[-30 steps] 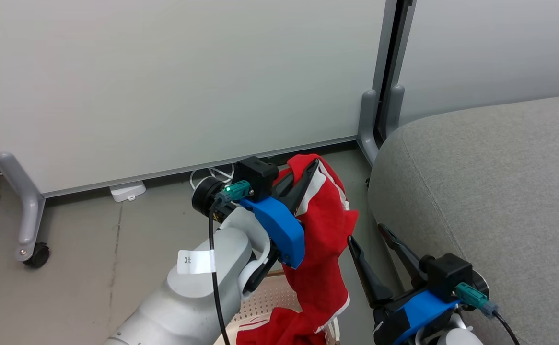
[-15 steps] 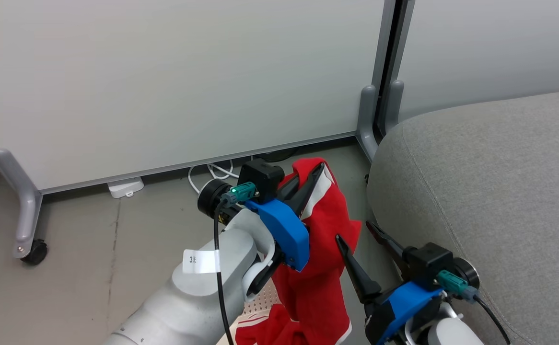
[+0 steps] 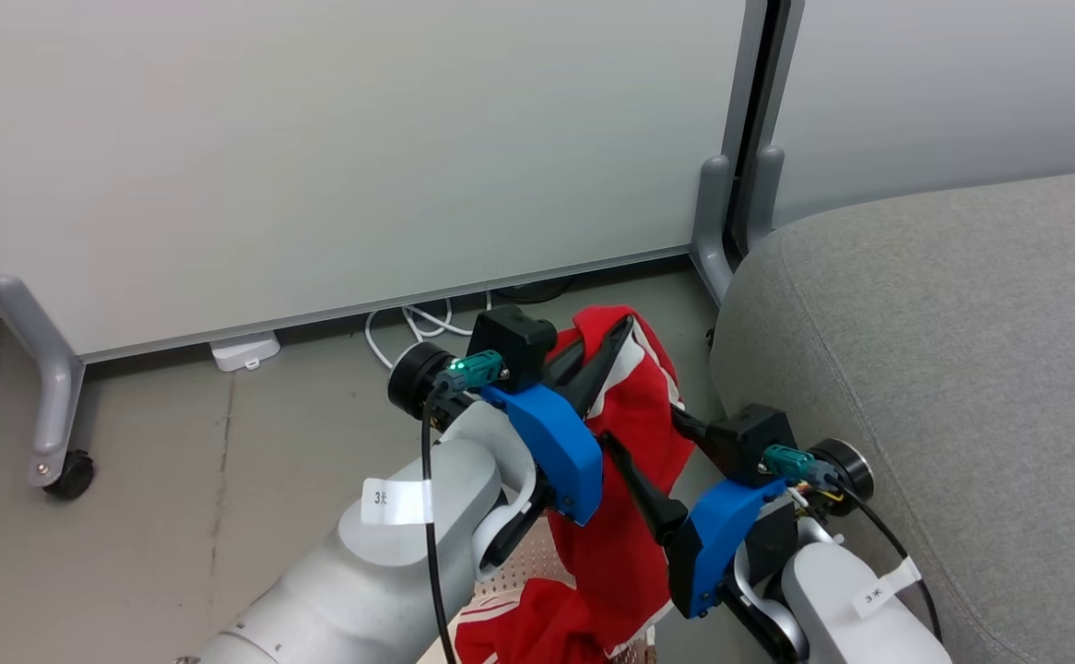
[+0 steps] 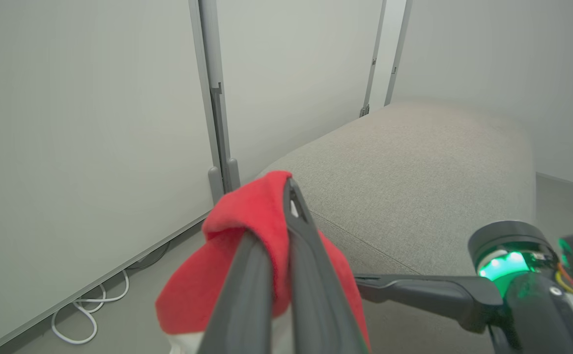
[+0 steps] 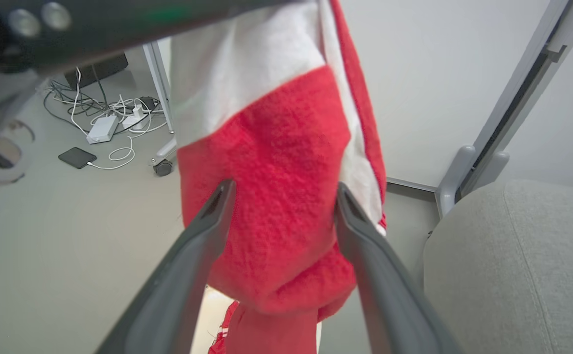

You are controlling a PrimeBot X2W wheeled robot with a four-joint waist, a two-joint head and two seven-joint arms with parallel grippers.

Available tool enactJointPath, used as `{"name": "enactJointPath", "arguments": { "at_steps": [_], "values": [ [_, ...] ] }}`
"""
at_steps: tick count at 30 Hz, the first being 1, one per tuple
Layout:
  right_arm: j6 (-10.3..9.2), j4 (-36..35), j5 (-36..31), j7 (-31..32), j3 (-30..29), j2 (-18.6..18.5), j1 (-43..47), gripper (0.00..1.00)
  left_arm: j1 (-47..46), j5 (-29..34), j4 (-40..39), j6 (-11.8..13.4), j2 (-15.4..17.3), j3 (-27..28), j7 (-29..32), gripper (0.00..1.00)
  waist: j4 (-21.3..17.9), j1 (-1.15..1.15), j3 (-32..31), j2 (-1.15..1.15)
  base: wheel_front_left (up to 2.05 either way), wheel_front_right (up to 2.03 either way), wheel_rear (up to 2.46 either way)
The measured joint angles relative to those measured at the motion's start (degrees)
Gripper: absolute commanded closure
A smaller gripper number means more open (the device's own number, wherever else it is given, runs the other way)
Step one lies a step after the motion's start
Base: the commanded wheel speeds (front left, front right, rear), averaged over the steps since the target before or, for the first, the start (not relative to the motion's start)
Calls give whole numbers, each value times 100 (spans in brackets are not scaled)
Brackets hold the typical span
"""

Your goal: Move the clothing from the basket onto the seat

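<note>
From beside the seat (image 3: pixel 962 369), the right gripper (image 3: pixel 639 424) has swung in towards the hanging cloth over the last second, while the left gripper (image 3: pixel 619 337) has kept almost the same place above the floor (image 3: pixel 178 480) in front of the grey partition (image 3: pixel 362 157). Its jaws are clenched on the top fold of the clothing (image 3: pixel 620 553), and the left wrist view shows red fabric bunched over the shut fingers (image 4: pixel 247 275). The right jaws stand spread and released, and in the right wrist view its two fingers (image 5: pixel 203 231) flank the red and white garment without pinching it. That garment hangs from the left grip, lifted clear of most of the basket (image 3: pixel 510 572), with its lower end trailing back down to it. More red cloth with white stripes (image 3: pixel 510 632) lies in the basket; whether it is the tail of the lifted piece or a second garment cannot be told. By my judgement the task is at an early stage: one piece is raised and just beside the seat, nothing lies on the cushion yet, and the carry across, the release and a return for what is in the basket are all left to do.
</note>
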Motion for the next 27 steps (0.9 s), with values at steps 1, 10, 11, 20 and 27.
{"name": "enactJointPath", "arguments": {
  "at_steps": [1,10,11,20,27],
  "values": [
    [0,69,31,3,66,-9,-75,0,-7,-9,0,0,0,-18,-1,100,4,0,4,0,0,0,0],
    [0,937,309,-180,471,-33,-675,0,-92,-103,-27,-27,0,-198,-12,100,34,0,35,0,0,0,0],
    [-1,1009,366,-215,575,-33,-737,0,-97,-110,-41,-30,0,-216,-12,100,37,0,35,0,0,0,0],
    [0,1738,889,-434,1201,-10,-1298,0,-178,-209,-148,-35,0,-358,-19,100,52,0,19,0,0,0,0],
    [0,2149,1187,-600,1543,-7,-1532,72,-183,-211,-171,-34,0,-347,-19,100,46,0,-15,0,0,0,0]
  ]
}}
